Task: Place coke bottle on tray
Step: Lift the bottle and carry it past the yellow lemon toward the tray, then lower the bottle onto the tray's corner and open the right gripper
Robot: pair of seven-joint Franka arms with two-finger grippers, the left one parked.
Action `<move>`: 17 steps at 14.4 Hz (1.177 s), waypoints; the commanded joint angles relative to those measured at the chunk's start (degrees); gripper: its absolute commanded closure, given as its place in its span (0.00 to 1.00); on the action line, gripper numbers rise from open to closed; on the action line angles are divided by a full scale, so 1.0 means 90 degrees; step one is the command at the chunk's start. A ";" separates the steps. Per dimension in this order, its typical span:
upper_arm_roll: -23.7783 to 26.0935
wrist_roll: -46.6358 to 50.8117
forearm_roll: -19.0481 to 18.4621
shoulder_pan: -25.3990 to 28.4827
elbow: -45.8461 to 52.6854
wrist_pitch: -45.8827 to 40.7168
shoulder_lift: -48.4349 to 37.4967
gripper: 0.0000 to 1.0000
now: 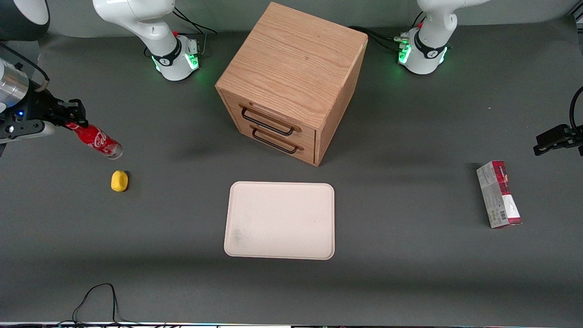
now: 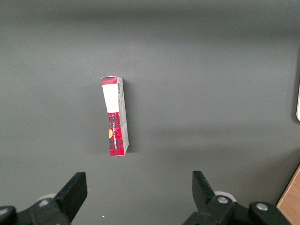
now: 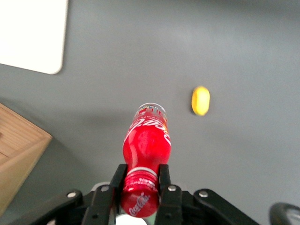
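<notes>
My right gripper is at the working arm's end of the table, raised above the grey surface. It is shut on the neck of the coke bottle, a slim red bottle with white script. The bottle hangs tilted, its clear base pointing down toward the table. In the right wrist view the fingers clamp the neck just below the red cap, and the bottle points away from the camera. The cream-white tray lies flat near the table's middle, nearer the front camera than the wooden drawer cabinet. One corner of the tray shows in the right wrist view.
A small yellow object lies on the table just below the bottle, nearer the front camera. A wooden two-drawer cabinet stands above the tray. A red-and-grey carton lies toward the parked arm's end.
</notes>
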 commanded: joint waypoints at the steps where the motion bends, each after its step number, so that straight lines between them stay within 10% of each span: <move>1: 0.0401 0.0496 0.0361 0.0034 0.1970 -0.0679 0.1151 0.99; 7: 0.1466 0.1171 0.0313 0.0044 0.4092 -0.0798 0.2842 0.99; 17: 0.1935 0.1191 0.0264 0.0102 0.4280 0.0274 0.4015 0.98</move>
